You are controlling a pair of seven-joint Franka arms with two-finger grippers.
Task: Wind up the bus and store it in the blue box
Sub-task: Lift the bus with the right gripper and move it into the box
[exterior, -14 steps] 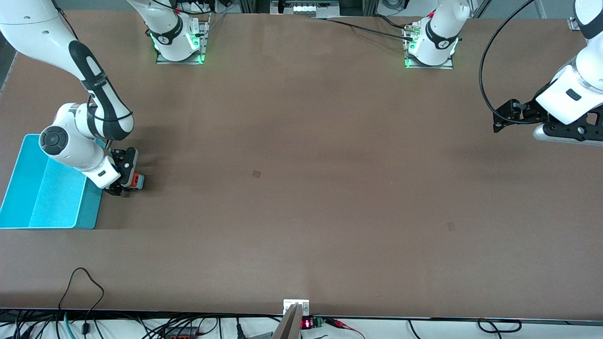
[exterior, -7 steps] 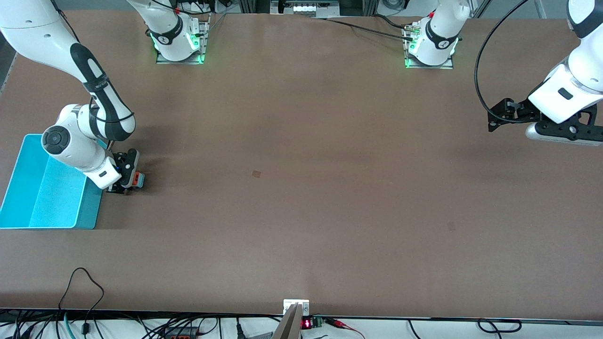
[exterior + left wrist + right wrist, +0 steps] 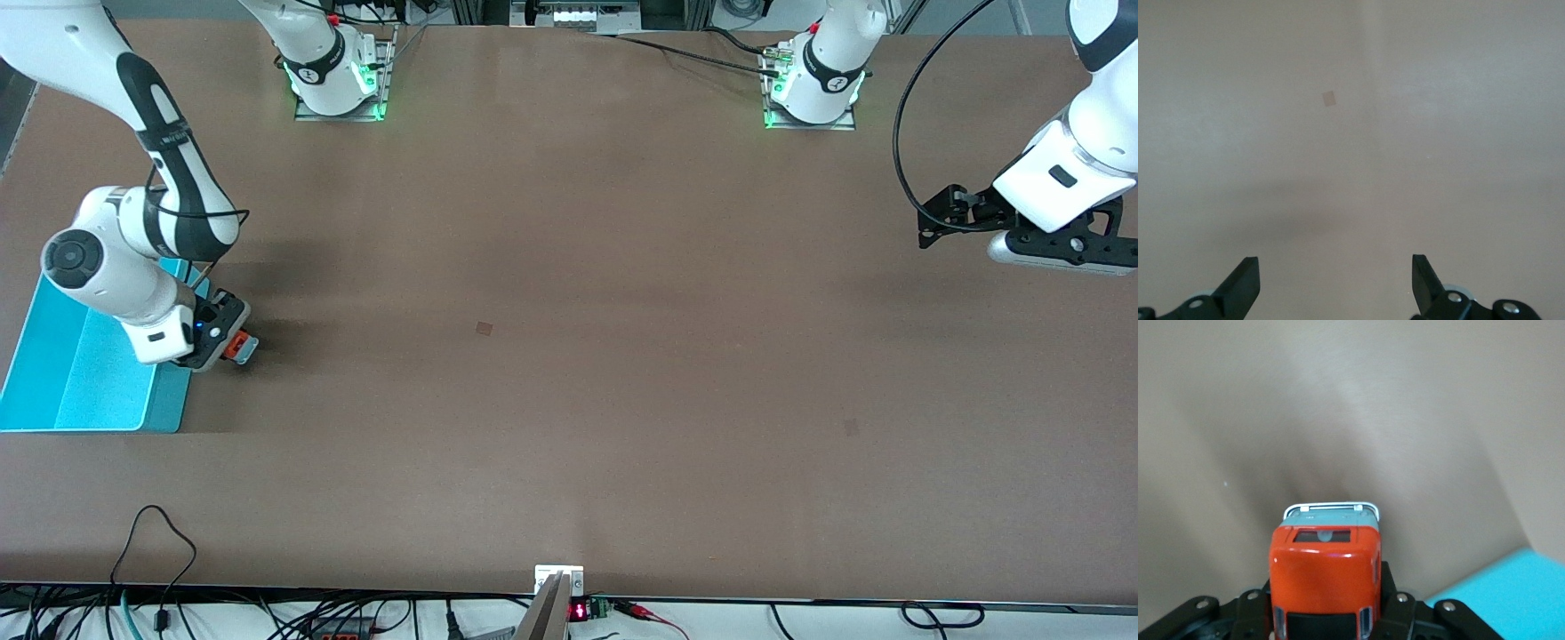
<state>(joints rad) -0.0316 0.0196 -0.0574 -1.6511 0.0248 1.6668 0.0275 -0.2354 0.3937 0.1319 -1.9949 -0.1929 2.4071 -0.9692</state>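
My right gripper (image 3: pixel 233 348) is shut on the orange-red toy bus (image 3: pixel 236 345) and holds it above the table, next to the blue box's wall at the right arm's end. In the right wrist view the bus (image 3: pixel 1324 577) fills the space between my fingers (image 3: pixel 1395 607), its whitish front pointing away from the wrist. The blue box (image 3: pixel 53 391) is a turquoise bin with a lighter floor; a corner of it shows in the right wrist view (image 3: pixel 1508 597). My left gripper (image 3: pixel 1336 283) is open and empty, held high over the left arm's end of the table (image 3: pixel 1053 249).
The brown table (image 3: pixel 569 311) carries two small darker square marks (image 3: pixel 484 328), one also seen in the left wrist view (image 3: pixel 1329 99). Cables and a small fixture (image 3: pixel 558 578) lie along the table edge nearest the front camera.
My right arm has lifted and tilted the bus and shifted it toward the blue box. My left arm has barely moved.
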